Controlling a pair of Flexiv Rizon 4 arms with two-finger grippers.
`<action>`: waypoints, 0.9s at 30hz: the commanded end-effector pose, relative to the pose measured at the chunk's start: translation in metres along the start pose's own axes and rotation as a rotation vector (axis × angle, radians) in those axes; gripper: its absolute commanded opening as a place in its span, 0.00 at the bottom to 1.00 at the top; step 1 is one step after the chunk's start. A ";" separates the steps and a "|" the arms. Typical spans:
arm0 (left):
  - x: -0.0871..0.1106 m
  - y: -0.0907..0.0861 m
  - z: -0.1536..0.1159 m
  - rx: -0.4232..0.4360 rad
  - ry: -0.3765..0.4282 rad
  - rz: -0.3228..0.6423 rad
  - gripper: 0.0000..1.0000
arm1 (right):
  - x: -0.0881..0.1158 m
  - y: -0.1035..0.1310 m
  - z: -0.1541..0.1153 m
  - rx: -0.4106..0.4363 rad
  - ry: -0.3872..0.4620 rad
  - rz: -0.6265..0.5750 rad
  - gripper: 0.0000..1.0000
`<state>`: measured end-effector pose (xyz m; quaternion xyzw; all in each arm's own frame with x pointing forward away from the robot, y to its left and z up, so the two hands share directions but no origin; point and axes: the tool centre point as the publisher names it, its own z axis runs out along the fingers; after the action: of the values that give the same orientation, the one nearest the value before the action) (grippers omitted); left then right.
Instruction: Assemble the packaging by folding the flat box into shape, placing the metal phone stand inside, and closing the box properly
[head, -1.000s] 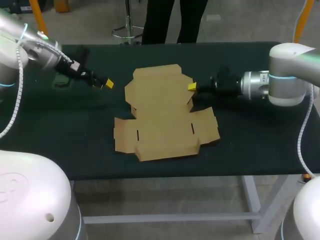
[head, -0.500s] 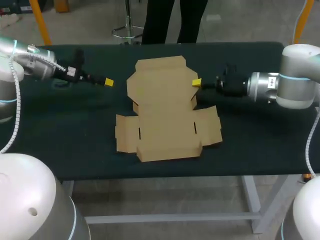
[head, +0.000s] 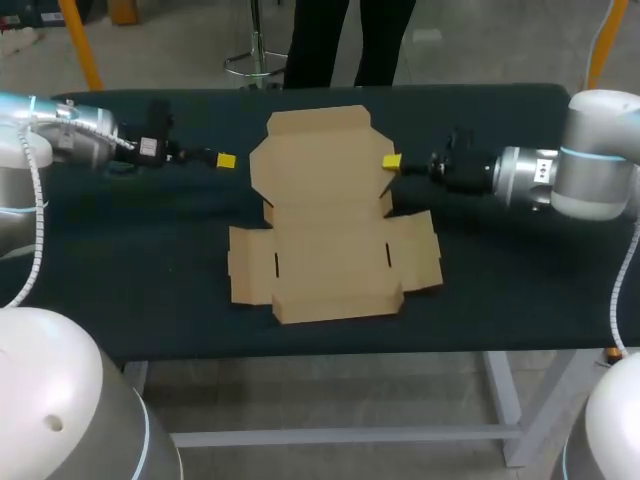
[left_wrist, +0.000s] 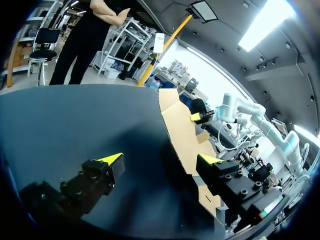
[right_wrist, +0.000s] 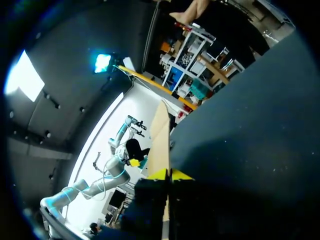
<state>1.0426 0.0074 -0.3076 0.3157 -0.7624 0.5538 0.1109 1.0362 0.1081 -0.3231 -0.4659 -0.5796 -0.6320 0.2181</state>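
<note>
Pinches the right edge of the flat box's (head: 330, 250) far panel in the right claw (head: 390, 161), yellow tips closed on the cardboard from both sides; has raised that panel, it seems, over the last second, far edge now further up while the near panels and side flaps lie flat mid-worktop (head: 500, 280) as before; holds the left claw (head: 225, 160) wide open and empty, just left of the same panel and apart from it; has swung the left arm more level, tip barely shifted; marks, by judgement, the very start of folding: no walls stood up yet, no sure sight of the phone stand; likely needs the left claw at the opposite edge next, lest the whole sheet drag.
</note>
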 end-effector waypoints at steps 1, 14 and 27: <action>-0.005 -0.003 0.007 0.000 0.024 0.011 1.00 | 0.001 0.001 0.001 -0.013 0.014 -0.009 0.00; 0.008 -0.015 0.025 0.023 0.100 0.064 1.00 | 0.007 0.006 0.004 -0.047 0.039 -0.046 0.00; 0.018 -0.029 0.042 0.048 0.158 0.107 0.80 | 0.012 0.013 0.011 -0.075 0.062 -0.073 0.00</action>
<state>1.0478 -0.0400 -0.2885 0.2376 -0.7536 0.5996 0.1270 1.0420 0.1162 -0.3049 -0.4359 -0.5671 -0.6713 0.1944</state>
